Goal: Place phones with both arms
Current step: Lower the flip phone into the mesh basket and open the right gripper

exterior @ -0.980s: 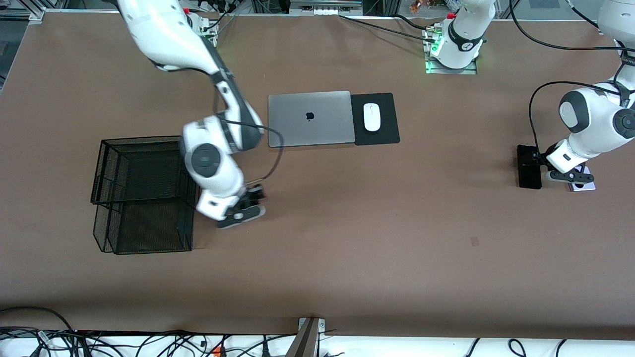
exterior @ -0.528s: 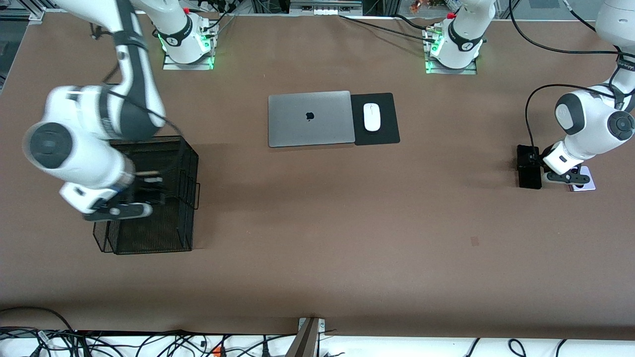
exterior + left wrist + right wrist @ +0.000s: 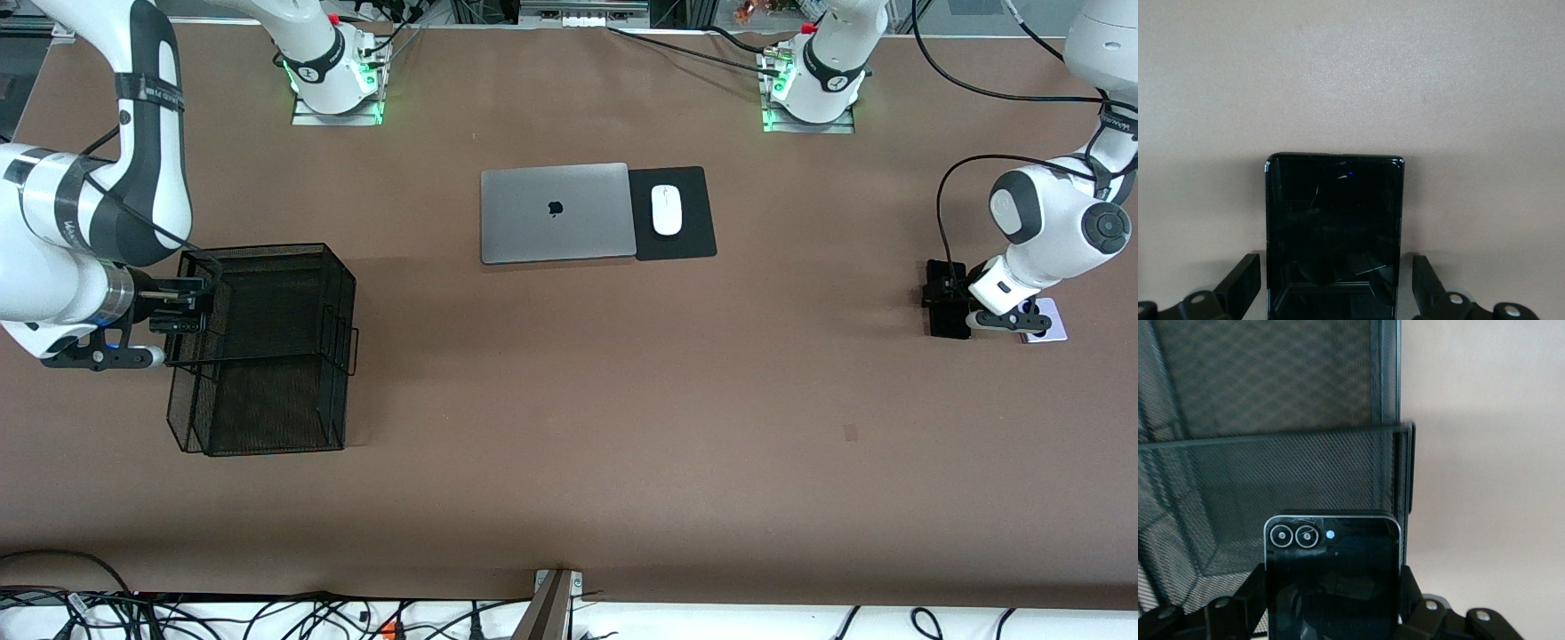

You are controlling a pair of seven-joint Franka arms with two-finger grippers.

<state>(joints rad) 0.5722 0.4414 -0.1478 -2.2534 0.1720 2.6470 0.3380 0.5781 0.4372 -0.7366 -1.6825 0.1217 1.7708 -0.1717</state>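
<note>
Front view: brown worktop [image 3: 569,427] with a closed grey laptop [image 3: 555,212] in the middle, toward the robots' bases, touching a black mouse pad [image 3: 689,236] that carries a white mouse [image 3: 666,210]. Toward the right arm's end, a two-tier black mesh basket [image 3: 267,356]. Right pincer [image 3: 182,307] up at the basket's upper tier, at its outer edge, pinching a small squarish black phone [image 3: 197,307] that barely shows as a dark sliver there. Toward the left arm's end, a long slim black phone [image 3: 948,302] flat on the worktop, and just beside it a lavender-white phone [image 3: 1049,324], mostly covered by the arm. Left pincer [image 3: 965,307] low over the long slim black phone, fingers hard to make out from here.

Left wrist view: long slim black phone [image 3: 1333,233] lying flat on the worktop [image 3: 1351,80], dark glass with faint scratches and a tiny blue glint near its end. Left pincer [image 3: 1336,293] spread wide, one black finger [image 3: 1238,283] on each side of the slab, each with a visible gap to the phone's edge; no contact seen.

Right wrist view: small squarish black phone [image 3: 1333,577] clamped between the fingers [image 3: 1248,593] of the right pincer [image 3: 1333,600], two round lenses and a small blue dot along its end. Mesh basket [image 3: 1271,453] directly past it, the upper tier's rim crossing just above the phone's end; bare worktop [image 3: 1485,453] beside the basket.
</note>
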